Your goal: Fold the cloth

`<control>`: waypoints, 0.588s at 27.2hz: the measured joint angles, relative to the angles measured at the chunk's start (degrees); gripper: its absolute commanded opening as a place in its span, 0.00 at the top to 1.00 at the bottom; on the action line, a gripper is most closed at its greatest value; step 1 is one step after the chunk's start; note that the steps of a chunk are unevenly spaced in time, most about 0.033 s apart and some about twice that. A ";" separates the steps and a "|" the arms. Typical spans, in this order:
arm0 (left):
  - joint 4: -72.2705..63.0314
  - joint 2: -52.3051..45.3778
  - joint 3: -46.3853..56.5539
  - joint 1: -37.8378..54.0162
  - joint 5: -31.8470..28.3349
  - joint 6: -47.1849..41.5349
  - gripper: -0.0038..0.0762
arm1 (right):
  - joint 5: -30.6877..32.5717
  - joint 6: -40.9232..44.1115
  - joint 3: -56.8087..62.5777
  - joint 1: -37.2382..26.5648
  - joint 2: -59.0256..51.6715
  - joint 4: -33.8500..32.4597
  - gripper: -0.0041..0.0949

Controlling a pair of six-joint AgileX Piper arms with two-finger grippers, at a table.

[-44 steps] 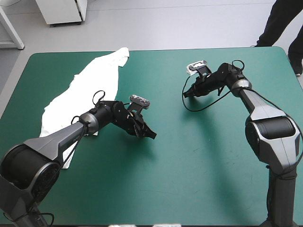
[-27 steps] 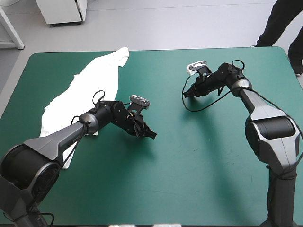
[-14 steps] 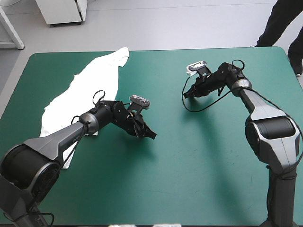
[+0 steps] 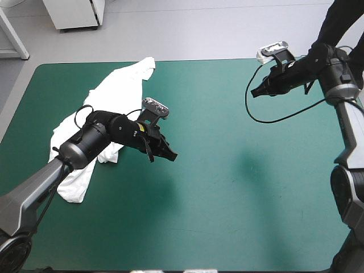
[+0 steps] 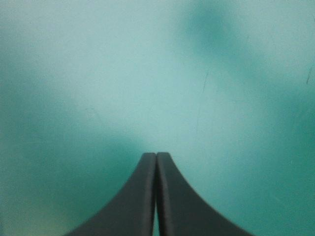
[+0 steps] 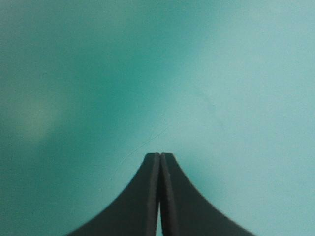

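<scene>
The white T-shirt (image 4: 108,96) lies in a long crumpled strip on the left part of the teal-green table, running from the far edge toward the near left. My left gripper (image 4: 170,156) is shut and empty, raised over bare cover just right of the T-shirt. Its fingers (image 5: 156,196) meet in one arch over plain teal-green. My right gripper (image 4: 255,92) is shut and empty too, lifted high near the far right of the table. Only cover shows past its fingers (image 6: 160,196) in the right wrist view.
The teal-green cover (image 4: 239,187) stretches bare across the middle and right. The table's far edge (image 4: 199,60) lies close behind the right gripper.
Both arms have risen. The right gripper swung from the table's middle back toward the far right corner. The left gripper pulled back a little toward the T-shirt, and more of the T-shirt shows.
</scene>
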 measured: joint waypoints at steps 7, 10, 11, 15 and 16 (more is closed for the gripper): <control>11.60 -6.82 0.00 -0.04 3.99 -6.81 0.74 | 3.82 1.22 0.00 0.00 -10.16 -0.07 0.65; 17.53 -8.20 0.00 -0.06 5.97 -10.64 0.64 | 4.74 1.91 0.00 0.00 -12.37 -0.33 0.64; 20.23 -8.42 0.00 -0.06 6.73 -12.30 0.61 | 4.96 2.14 0.00 0.00 -12.87 -0.63 0.64; 29.44 -8.60 0.00 0.00 7.89 -18.43 0.57 | 5.28 2.52 -0.01 0.00 -13.50 -1.49 0.64; 31.09 -8.60 0.00 0.23 7.66 -19.61 0.57 | 5.28 2.59 -0.01 -0.05 -13.50 -1.71 0.64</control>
